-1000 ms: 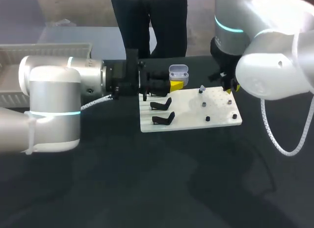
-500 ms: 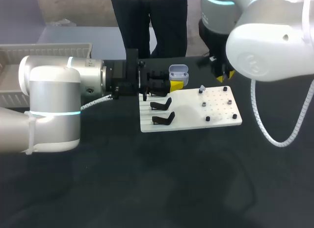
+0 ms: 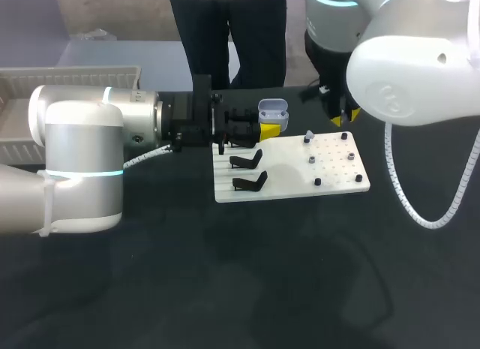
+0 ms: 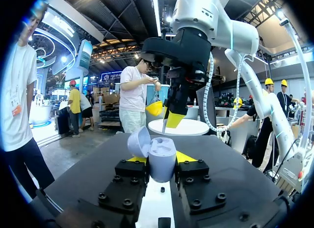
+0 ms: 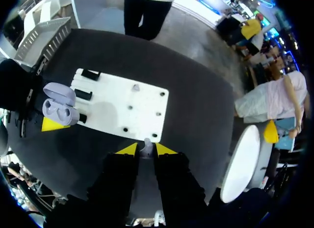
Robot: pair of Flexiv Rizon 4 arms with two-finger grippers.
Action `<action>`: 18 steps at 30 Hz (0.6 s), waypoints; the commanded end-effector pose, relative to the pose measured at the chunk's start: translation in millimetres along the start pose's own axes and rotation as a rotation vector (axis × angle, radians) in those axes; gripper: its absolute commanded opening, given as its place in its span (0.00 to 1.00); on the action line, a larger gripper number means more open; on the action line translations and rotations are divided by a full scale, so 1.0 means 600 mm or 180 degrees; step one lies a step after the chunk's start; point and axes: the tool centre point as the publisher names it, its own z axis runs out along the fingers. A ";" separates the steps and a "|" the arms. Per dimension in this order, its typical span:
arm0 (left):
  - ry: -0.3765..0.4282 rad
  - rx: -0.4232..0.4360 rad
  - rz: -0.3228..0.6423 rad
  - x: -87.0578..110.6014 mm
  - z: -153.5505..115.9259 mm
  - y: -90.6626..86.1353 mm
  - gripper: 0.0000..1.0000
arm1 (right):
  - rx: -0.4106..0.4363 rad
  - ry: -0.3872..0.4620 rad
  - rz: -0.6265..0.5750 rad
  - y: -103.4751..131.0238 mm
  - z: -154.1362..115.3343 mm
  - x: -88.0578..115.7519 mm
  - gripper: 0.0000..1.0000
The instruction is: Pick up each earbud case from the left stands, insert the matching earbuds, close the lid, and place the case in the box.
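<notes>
Now, the dark table [image 3: 225,274] carries a white peg board [image 3: 334,178]. The left gripper [image 4: 162,159] is clenched on the open earbud case [image 3: 273,109] at the board's far-left corner. The right gripper [image 5: 145,149] pinches a small white earbud [image 5: 146,143] near the far-right corner.

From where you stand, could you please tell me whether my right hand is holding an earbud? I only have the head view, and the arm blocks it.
Observer: Yes. The right wrist view shows a small white earbud pinched between the yellow tips of the right hand.
Operator: Thank you. Is the case properly gripped?
Observer: The left wrist view shows the left hand shut on the case, one finger on each side.
Operator: And are its wells free?
Observer: In the right wrist view both wells look empty, as far as I can tell.
</notes>
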 end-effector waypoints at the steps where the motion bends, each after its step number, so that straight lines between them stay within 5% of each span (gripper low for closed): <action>1: -0.0022 -0.0025 0.0015 0.002 0.000 -0.003 0.00 | 0.0074 0.0212 0.1120 0.008 -0.013 0.012 0.00; 9: -0.0022 -0.0025 0.0015 0.002 0.000 -0.003 0.00 | -0.0013 0.0420 0.2465 0.039 -0.054 0.030 0.00; 18: -0.0022 -0.0025 0.0015 0.002 0.000 -0.003 0.00 | -0.0024 0.0462 0.2985 0.071 -0.071 0.033 0.00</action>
